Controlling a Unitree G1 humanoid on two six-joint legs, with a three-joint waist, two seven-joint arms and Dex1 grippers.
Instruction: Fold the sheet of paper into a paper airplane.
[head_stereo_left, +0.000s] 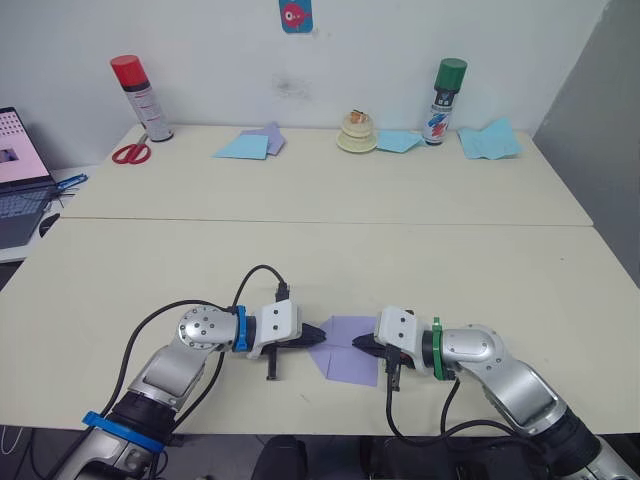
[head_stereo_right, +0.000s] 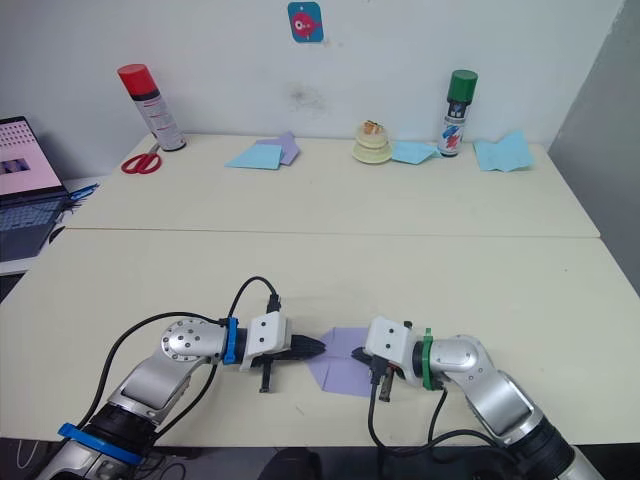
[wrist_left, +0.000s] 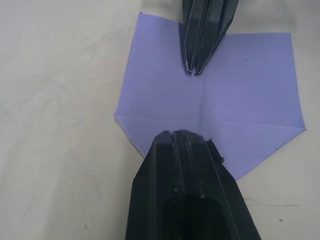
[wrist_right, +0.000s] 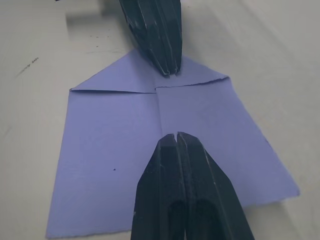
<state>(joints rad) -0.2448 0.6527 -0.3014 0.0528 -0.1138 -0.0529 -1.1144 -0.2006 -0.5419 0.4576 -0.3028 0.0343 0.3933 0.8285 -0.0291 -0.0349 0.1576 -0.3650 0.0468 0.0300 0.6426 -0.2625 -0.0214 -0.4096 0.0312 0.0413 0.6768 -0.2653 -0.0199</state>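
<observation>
The sheet of paper (head_stereo_left: 347, 358) is lavender and lies flat near the table's front edge. Two of its corners are folded in to a centre line, making a point on the side of my left gripper. My left gripper (head_stereo_left: 318, 335) is shut, and its tip rests on that pointed end (wrist_right: 150, 80). My right gripper (head_stereo_left: 358, 345) is also shut, with its tip pressing on the centre crease (wrist_left: 202, 105) from the opposite side. The two tips face each other a short gap apart over the paper (wrist_right: 110, 150). Nothing is held between either pair of fingers.
Along the far edge stand a red spray can (head_stereo_left: 140, 97), red scissors (head_stereo_left: 130, 152), light blue papers (head_stereo_left: 245, 146), a cream stacked object (head_stereo_left: 357, 133), a green spray can (head_stereo_left: 447, 100) and more blue papers (head_stereo_left: 490, 140). A laptop (head_stereo_left: 20, 175) sits at the far left.
</observation>
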